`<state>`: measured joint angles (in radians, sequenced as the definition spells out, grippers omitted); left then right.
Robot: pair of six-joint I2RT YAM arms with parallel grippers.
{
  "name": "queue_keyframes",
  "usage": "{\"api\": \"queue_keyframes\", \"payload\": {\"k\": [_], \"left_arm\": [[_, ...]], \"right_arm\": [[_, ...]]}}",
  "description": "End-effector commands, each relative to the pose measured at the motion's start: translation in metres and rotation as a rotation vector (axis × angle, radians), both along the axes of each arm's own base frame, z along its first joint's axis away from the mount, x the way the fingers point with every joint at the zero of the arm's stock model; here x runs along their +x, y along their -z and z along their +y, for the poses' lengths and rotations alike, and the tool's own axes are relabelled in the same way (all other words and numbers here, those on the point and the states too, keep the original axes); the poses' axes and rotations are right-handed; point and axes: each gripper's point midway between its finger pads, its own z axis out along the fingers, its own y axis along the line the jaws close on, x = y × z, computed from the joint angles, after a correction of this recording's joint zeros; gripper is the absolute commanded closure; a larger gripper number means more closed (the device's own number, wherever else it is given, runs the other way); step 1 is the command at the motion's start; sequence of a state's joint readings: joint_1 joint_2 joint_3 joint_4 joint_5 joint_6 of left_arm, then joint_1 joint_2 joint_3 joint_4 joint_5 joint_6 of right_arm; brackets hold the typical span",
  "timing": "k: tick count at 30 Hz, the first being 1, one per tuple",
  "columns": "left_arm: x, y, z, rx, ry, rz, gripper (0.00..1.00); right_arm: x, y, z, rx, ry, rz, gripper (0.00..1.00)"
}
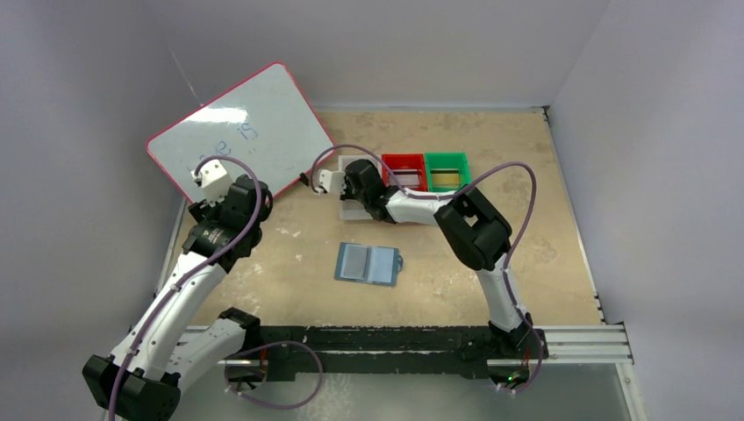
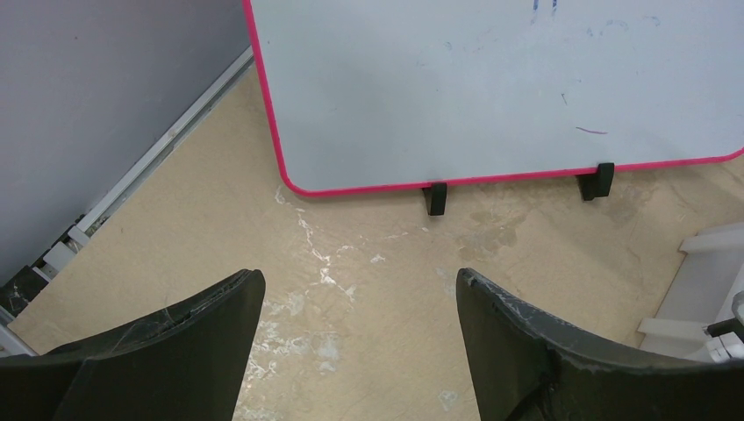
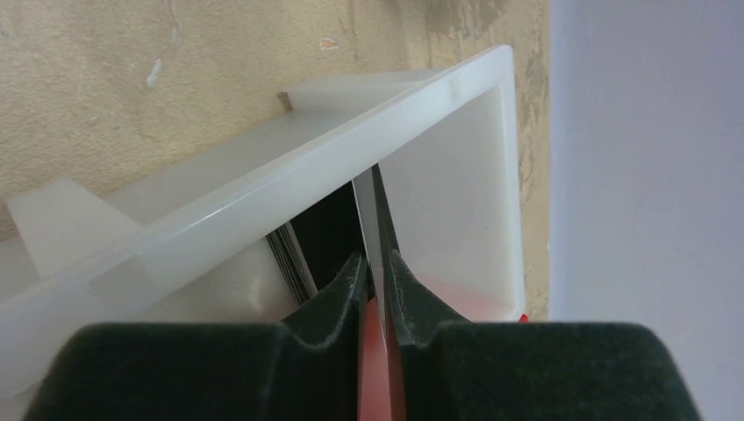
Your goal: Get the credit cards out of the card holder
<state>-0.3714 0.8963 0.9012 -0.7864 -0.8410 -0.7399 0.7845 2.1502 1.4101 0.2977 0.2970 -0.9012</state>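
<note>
Right gripper (image 3: 375, 263): reaching down into the white bin (image 3: 263, 189) at the upper centre of the top view. Its fingertips are sitting close on either side of a thin silvery card (image 3: 368, 215) standing edge-on. Whether they are pinching it or letting it go cannot be told.
Left gripper (image 2: 360, 285): hanging wide apart and carrying nothing, over bare table (image 2: 368, 246) in front of the whiteboard (image 2: 491, 88) at the upper left of the top view.
Card holder (image 1: 368, 263): lying opened flat in the middle of the top view, pale inner pockets facing up, well apart from both grippers.
Other credit cards (image 3: 294, 259): thin dark edges are showing inside the white bin just left of the fingers, seemingly cards already put there.
Done so far: the job is looking far along, with several cards apparently out and one being delivered to the bin.
Left to do: this card may still have to be let go. The pockets are too small from above to tell whether any card is hiding inside.
</note>
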Motion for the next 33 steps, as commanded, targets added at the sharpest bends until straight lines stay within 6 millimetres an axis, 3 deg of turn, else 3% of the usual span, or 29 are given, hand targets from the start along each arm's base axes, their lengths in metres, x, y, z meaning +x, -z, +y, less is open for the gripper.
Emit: {"api": "queue_keyframes", "payload": {"k": [1,4,10,20,26,28,31,33], "left_arm": [[0.003,-0.006,0.002,0.004,-0.009,-0.024,0.20],[0.004,-0.005,0.001,0.003,-0.007,-0.022,0.20],[0.005,-0.004,0.000,0.003,-0.001,-0.014,0.20],[0.006,-0.001,-0.002,0.002,0.009,-0.002,0.21],[0.007,0.000,-0.002,0.004,0.010,0.004,0.21],[0.007,0.001,-0.003,0.002,0.013,0.006,0.21],[0.007,0.002,-0.005,-0.002,0.024,0.011,0.21],[0.008,0.003,-0.006,-0.005,0.033,0.015,0.21]], "right_arm": [[0.007,-0.027,0.005,0.048,0.006,-0.038,0.85],[0.006,-0.033,0.004,0.057,0.008,-0.039,0.82],[-0.003,-0.049,0.007,0.102,-0.018,-0.011,0.65],[-0.026,-0.087,0.009,0.255,-0.046,0.028,0.61],[-0.048,-0.139,0.000,0.627,0.073,0.041,0.57],[-0.062,-0.155,-0.006,0.812,0.132,0.089,0.44],[-0.076,-0.153,-0.042,1.138,0.516,0.225,0.08],[-0.091,-0.135,-0.053,1.211,0.657,0.367,0.04]]}}
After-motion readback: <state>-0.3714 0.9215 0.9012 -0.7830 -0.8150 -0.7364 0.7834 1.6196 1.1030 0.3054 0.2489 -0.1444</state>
